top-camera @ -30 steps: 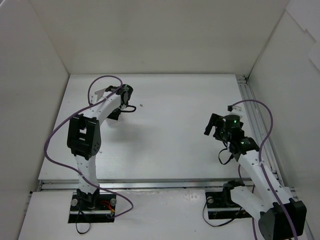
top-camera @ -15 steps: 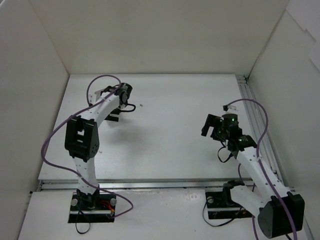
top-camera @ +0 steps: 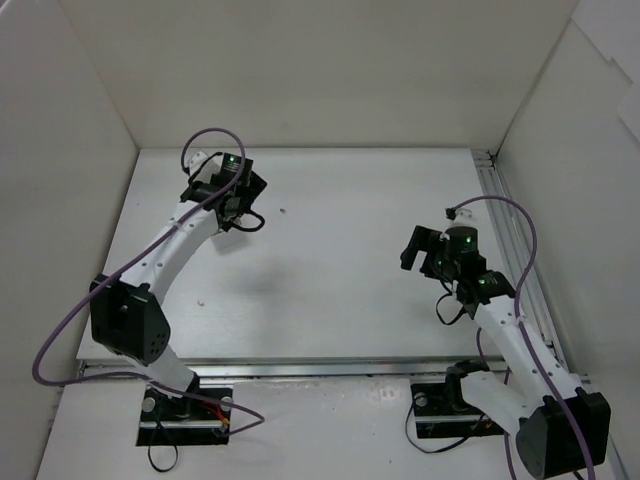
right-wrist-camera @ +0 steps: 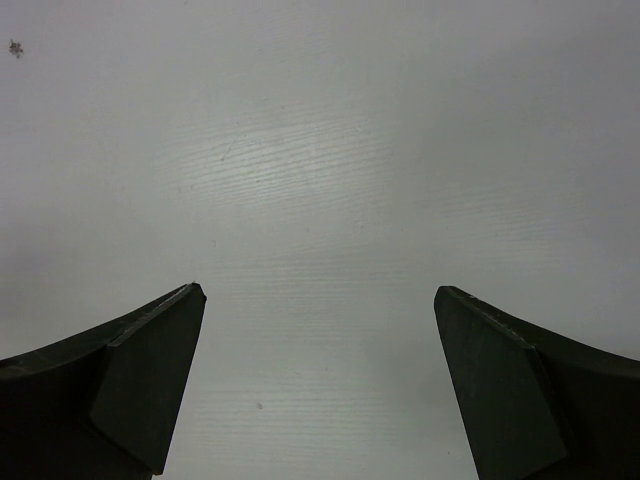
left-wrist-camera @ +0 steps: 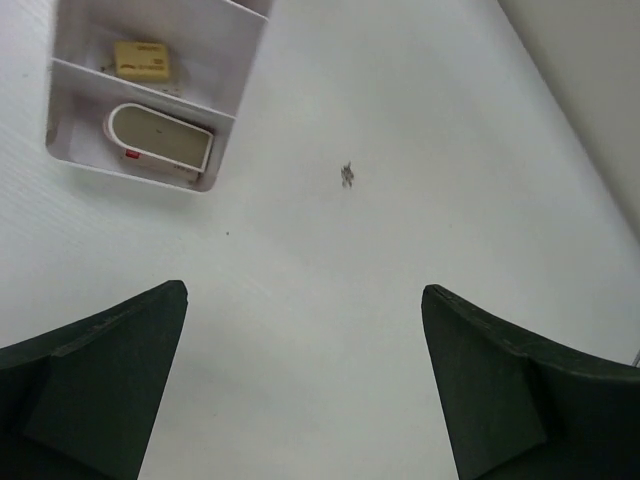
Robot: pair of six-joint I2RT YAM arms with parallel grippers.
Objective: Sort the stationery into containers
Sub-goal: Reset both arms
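In the organizer (left-wrist-camera: 200, 50), a yellow eraser (left-wrist-camera: 140, 58) and a white eraser (left-wrist-camera: 160, 140) are kept one per slot — sorted by type, seemingly. The left gripper (left-wrist-camera: 303, 300) is held wide open and empty near it; the right gripper (right-wrist-camera: 318, 295) is spread open too — nothing gripped.

White table (top-camera: 350, 290), matte, with faint grain visible in the wrist views. Plain white panel walls enclose it: back wall (top-camera: 320, 70) at 12 o'clock, left wall (top-camera: 50, 200) at 9, right wall (top-camera: 590, 170) at 3. Metal side rail (top-camera: 507, 235) runs along the 3 o'clock edge; near rail (top-camera: 300, 368) at 6. Light is diffuse, shadows soft.
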